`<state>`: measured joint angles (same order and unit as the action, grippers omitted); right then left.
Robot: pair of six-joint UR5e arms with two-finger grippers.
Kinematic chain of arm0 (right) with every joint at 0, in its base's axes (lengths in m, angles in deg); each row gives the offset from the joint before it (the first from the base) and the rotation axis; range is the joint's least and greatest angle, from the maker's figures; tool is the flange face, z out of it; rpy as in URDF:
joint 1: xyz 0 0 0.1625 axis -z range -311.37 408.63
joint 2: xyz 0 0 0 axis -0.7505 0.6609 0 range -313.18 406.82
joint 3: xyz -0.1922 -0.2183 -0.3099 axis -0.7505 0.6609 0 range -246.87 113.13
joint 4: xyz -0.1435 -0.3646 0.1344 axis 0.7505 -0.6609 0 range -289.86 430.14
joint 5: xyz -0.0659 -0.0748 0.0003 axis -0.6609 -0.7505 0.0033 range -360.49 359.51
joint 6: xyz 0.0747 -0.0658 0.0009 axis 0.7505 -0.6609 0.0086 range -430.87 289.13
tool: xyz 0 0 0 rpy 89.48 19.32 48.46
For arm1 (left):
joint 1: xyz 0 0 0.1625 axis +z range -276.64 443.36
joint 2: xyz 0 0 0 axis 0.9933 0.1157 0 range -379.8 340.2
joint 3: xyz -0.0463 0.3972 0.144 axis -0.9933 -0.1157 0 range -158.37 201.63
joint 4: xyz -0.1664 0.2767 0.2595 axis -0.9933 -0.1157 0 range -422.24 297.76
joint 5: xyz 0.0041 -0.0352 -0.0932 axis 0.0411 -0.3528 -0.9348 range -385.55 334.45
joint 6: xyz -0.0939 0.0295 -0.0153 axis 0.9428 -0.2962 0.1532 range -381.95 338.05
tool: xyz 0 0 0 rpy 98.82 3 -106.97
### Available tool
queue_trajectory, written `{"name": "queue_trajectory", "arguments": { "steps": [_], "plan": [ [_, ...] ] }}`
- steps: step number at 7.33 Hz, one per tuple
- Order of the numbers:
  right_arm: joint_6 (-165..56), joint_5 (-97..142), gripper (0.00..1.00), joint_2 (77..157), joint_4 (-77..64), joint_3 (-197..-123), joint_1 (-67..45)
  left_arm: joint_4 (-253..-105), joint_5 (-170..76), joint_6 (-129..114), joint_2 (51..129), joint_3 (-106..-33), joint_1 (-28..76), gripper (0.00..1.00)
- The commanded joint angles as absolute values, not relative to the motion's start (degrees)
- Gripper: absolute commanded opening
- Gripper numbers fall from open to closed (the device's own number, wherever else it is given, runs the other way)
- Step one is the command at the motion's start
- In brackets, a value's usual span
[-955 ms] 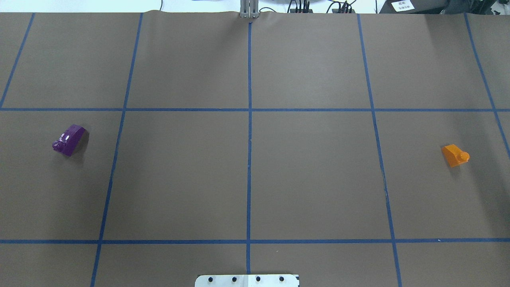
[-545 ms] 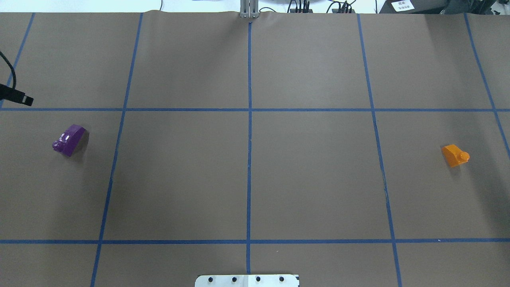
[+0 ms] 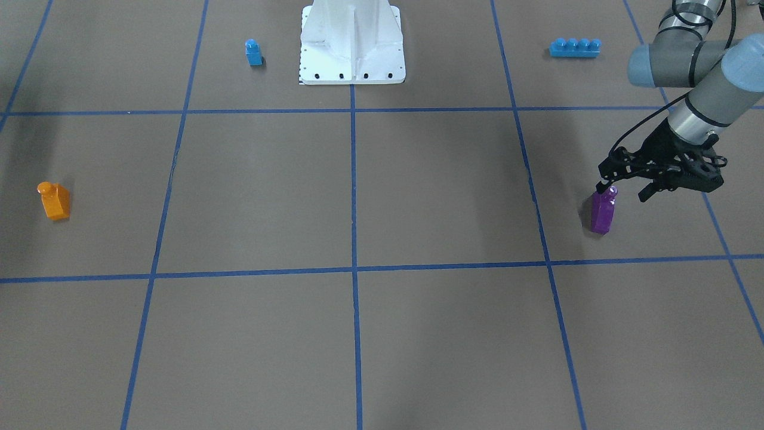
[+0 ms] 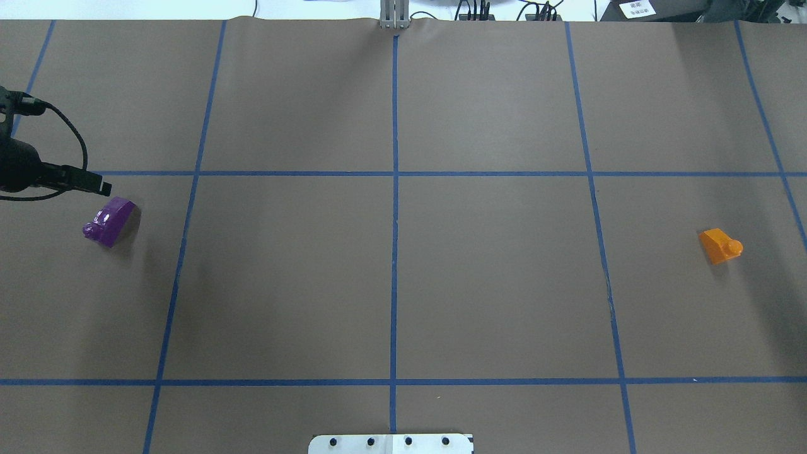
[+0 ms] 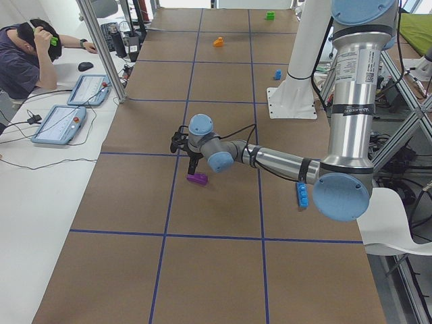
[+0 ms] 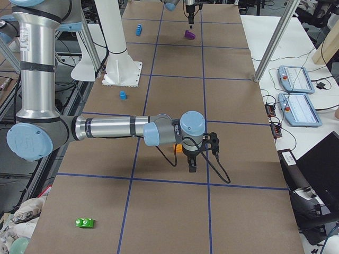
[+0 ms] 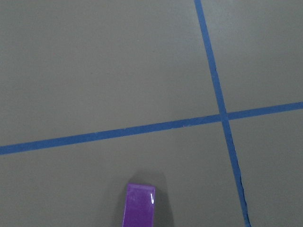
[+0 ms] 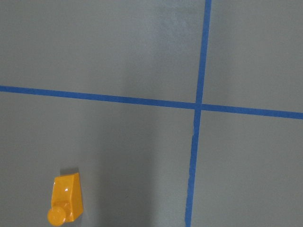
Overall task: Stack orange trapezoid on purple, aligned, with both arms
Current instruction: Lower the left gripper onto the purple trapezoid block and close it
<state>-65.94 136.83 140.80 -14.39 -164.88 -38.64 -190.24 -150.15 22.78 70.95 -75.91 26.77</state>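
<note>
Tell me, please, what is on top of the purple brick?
Nothing is stacked on the purple brick; the open left gripper hangs close above it. Whether a finger touches the stud cannot be told.

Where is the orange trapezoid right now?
Overhead view, far right: the orange trapezoid lies on the table, middle grid row, opposite the purple brick at far left.
</note>
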Motion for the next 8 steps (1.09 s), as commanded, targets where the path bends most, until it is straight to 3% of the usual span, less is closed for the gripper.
{"name": "queue_trajectory", "arguments": {
  "steps": [1, 8],
  "plan": [
    [-64.98, 136.88, 1.00, 140.86, -14.15, -164.69, -38.56, -190.29, -146.87, 22.70, 70.11, -75.40, 29.38, 1.00],
    [-64.81, 137.06, 1.00, 140.07, -14.32, -164.60, -38.56, -190.38, -146.49, 22.61, 70.55, -71.54, 32.47, 1.00]
  ]
}}
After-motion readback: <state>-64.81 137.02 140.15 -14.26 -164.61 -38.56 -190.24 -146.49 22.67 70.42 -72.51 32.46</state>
